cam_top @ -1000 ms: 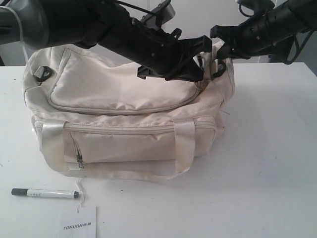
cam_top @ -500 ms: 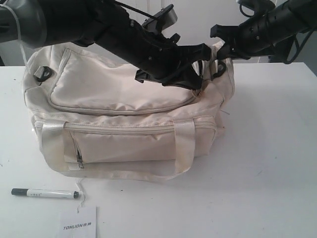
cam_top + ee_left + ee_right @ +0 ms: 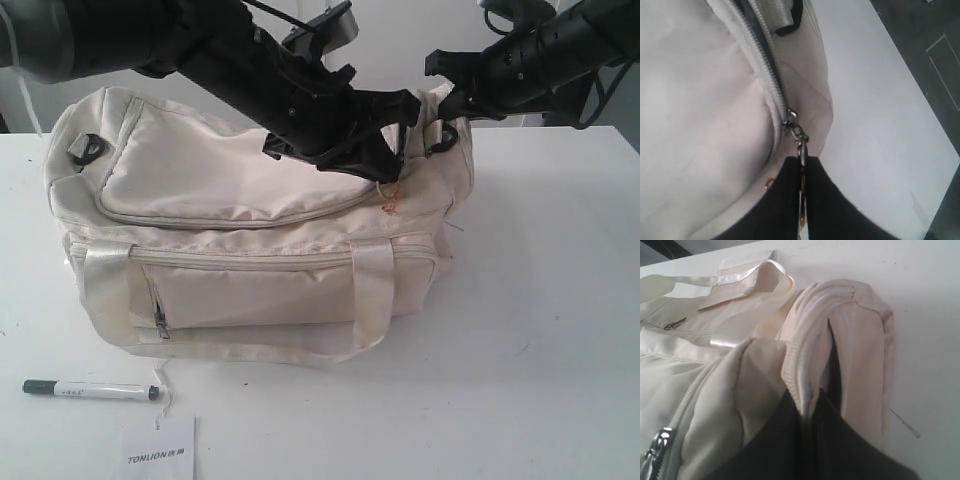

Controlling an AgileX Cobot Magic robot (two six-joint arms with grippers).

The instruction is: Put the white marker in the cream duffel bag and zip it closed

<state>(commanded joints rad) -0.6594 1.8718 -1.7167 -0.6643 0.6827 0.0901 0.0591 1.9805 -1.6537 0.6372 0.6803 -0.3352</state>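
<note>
left hand (image 3: 802,170): both black fingers are pressed together on the zipper pull (image 3: 799,139) of the cream duffel bag (image 3: 250,250). the pull's lower part disappears between the fingers, and only the fingertips show in the left wrist view. the slider sits just beyond the fingertips, at the end of the curved top zipper (image 3: 765,60). in the exterior view the arm covers this grip, so the slider cannot be made out there.

right hand (image 3: 807,401): the fingers are nearly together, pinching a raised fold of the bag's end fabric. the fold runs down into the gap and its lower edge is hidden. in the exterior view this hand sits at the bag's end, near the left hand and above a black ring (image 3: 440,140). both arms are cut off by the frame's upper edge.

white marker (image 3: 90,390): it lies flat on the counter (image 3: 540,330), well apart from both hands, beyond the bag's front face from them. its dark cap points away from the hands, and its print is too small to read. a paper card (image 3: 160,455) lies near it, farther from the hands, and is cut off by the frame edge.

whether the bag's interior is exposed cannot be told.
</note>
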